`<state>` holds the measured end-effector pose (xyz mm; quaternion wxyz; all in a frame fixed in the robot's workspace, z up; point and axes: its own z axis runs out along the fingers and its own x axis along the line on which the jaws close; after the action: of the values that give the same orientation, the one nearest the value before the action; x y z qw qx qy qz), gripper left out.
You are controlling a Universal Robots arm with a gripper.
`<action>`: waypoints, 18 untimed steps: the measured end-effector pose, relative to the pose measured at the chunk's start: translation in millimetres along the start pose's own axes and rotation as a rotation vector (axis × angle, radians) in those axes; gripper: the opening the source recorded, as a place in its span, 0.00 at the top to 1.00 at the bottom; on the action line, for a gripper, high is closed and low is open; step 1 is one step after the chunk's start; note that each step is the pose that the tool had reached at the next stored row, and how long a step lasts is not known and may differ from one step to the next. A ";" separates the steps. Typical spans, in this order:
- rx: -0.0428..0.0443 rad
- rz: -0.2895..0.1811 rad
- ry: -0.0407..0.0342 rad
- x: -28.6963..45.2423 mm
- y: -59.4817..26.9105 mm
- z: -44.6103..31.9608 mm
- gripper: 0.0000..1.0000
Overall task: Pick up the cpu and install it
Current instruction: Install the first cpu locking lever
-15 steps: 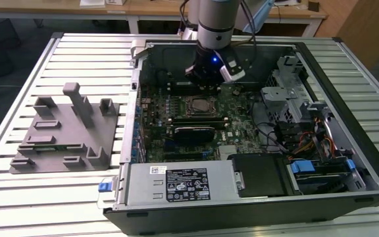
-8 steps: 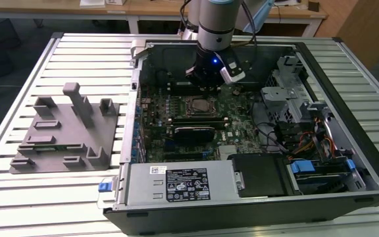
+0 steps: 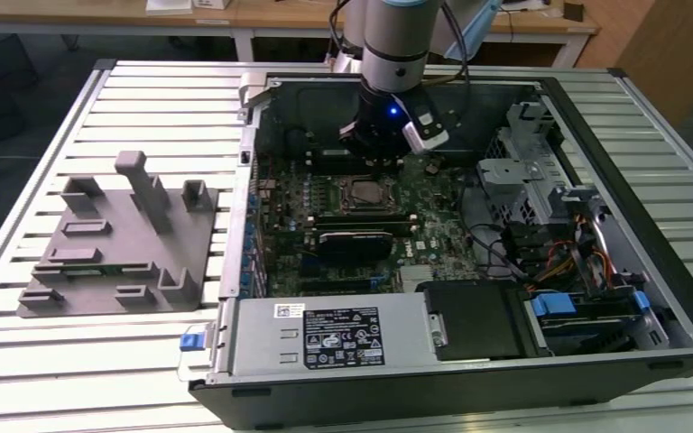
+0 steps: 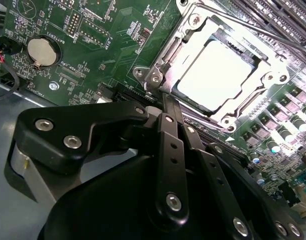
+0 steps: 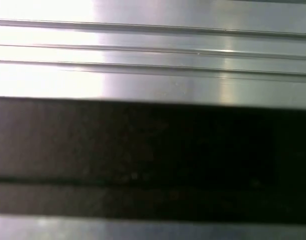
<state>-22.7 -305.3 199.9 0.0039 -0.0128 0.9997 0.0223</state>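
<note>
1. Second wrist view puts the cpu (image 4: 224,75) right there, pale silver top, lying inside the socket frame (image 4: 158,65) on the motherboard (image 4: 108,30).
2. My gripper (image 4: 165,100) has its black fingers drawn together to a narrow tip, holding nothing, just beside the socket frame's near edge.
3. First risk as I judge it: the tip sits close to the frame's metal lever and screws. A sideways nudge could catch the lever or scrape the board.
4. Second risk: whether the cpu lies flat in the socket frame, I cannot tell. Pressing on a tilted chip could bend contacts.
5. Exterior view shows my arm (image 3: 392,45) reaching into the open computer case (image 3: 587,117), above the socket frame, with the grey tray (image 3: 106,262) well apart on the worktop (image 3: 33,180). Case walls crowd my wrist, so a wide swing could strike them.
</note>
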 end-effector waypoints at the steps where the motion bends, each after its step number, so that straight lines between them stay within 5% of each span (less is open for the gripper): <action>1: 0.0021 0.000 0.0002 0.0 0.0 -0.1 0.89; 18: 0.0062 0.000 0.0005 -0.7 0.0 4.3 0.89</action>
<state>-21.9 -305.1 195.6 0.0037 -0.0128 0.9997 0.0192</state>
